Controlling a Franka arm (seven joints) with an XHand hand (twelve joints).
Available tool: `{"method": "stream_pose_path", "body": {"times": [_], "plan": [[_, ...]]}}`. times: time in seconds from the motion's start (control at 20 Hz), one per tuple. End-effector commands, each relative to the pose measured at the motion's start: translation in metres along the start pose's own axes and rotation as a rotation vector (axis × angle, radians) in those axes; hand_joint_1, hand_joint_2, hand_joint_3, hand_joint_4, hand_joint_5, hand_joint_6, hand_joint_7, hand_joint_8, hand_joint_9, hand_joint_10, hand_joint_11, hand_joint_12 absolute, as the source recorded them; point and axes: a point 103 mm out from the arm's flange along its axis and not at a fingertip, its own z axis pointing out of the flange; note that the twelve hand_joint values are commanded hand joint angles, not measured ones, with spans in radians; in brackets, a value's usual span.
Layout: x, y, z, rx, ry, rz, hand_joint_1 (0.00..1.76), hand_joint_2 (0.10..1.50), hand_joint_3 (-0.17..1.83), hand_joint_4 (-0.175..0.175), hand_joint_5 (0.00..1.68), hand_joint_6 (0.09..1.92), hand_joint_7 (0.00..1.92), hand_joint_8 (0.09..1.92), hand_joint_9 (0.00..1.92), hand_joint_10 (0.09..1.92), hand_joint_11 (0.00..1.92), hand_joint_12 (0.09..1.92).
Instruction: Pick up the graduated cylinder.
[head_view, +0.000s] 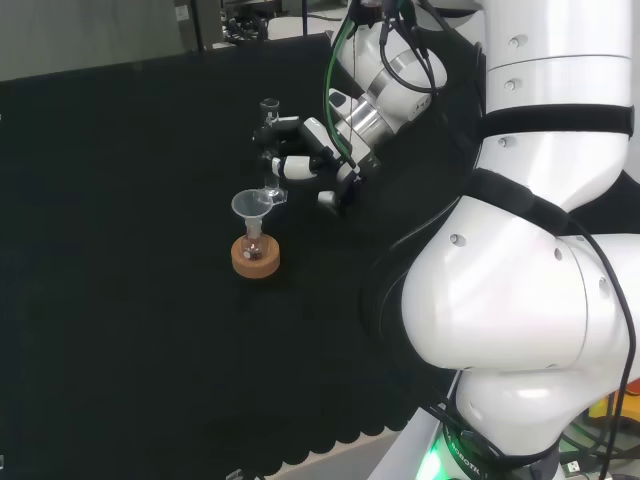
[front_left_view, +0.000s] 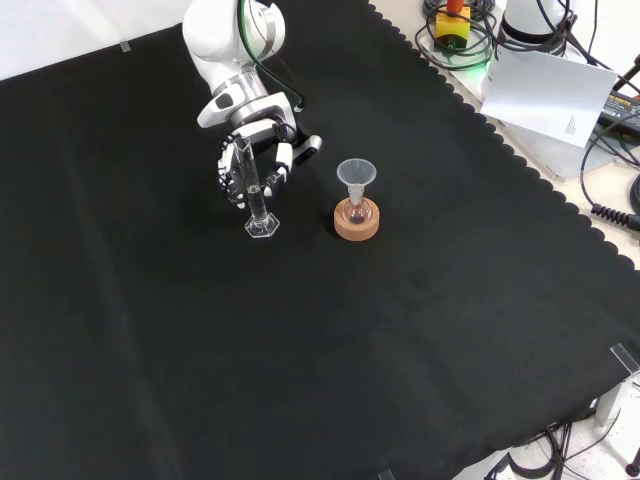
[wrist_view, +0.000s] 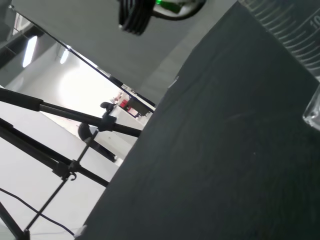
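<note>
A clear graduated cylinder (front_left_view: 252, 190) stands with its hexagonal foot (front_left_view: 262, 228) at the cloth, left of the flask in the front view. The hand (front_left_view: 258, 152) comes in from the top of that view, its fingers (front_left_view: 281, 160) curled round the cylinder's upper half. From the head view, the hand (head_view: 305, 158) reaches in from the right and wraps the cylinder (head_view: 269, 125), whose foot (head_view: 273, 196) shows below the fingers. Whether the foot rests on the cloth I cannot tell. The wrist view shows the cylinder's ribbed scale (wrist_view: 287, 30) close by.
A small flask with a clear funnel (front_left_view: 356, 174) sits on a cork ring (front_left_view: 357, 224) just right of the cylinder in the front view, close to the hand. Paper and cables (front_left_view: 548, 85) lie beyond the cloth's scalloped edge. A tripod (wrist_view: 75, 150) stands beyond the bench.
</note>
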Motion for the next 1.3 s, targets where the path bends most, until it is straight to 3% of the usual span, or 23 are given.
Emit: {"method": "stream_pose_path", "body": {"times": [0.05, 0.45, 0.55, 0.65, 1.3], "plan": [[0.002, 0.001, -0.009, 0.031, -0.05, -0.002, 1.15, 0.93, 0.54, -0.026, 0.84, 0.57, 0.98, 0.56, 1.26, 0.12, 1.11, 0.84], [0.014, 0.007, -0.028, 0.107, -0.198, -0.029, 1.16, 0.94, 0.54, -0.035, 0.85, 0.6, 1.0, 0.57, 1.27, 0.12, 1.11, 0.83], [0.018, 0.009, -0.032, 0.13, -0.251, -0.039, 1.12, 1.07, 0.26, -0.102, 0.83, 1.0, 1.01, 0.58, 1.29, 0.11, 1.12, 0.84], [0.022, 0.009, -0.036, 0.154, -0.289, -0.042, 1.11, 1.15, 0.09, -0.134, 0.84, 1.15, 1.02, 0.58, 1.3, 0.11, 1.13, 0.84], [0.042, 0.001, -0.06, 0.212, -0.426, -0.021, 1.13, 1.16, 0.0, -0.171, 0.9, 1.12, 1.07, 0.55, 1.34, 0.09, 1.17, 0.82]]}}
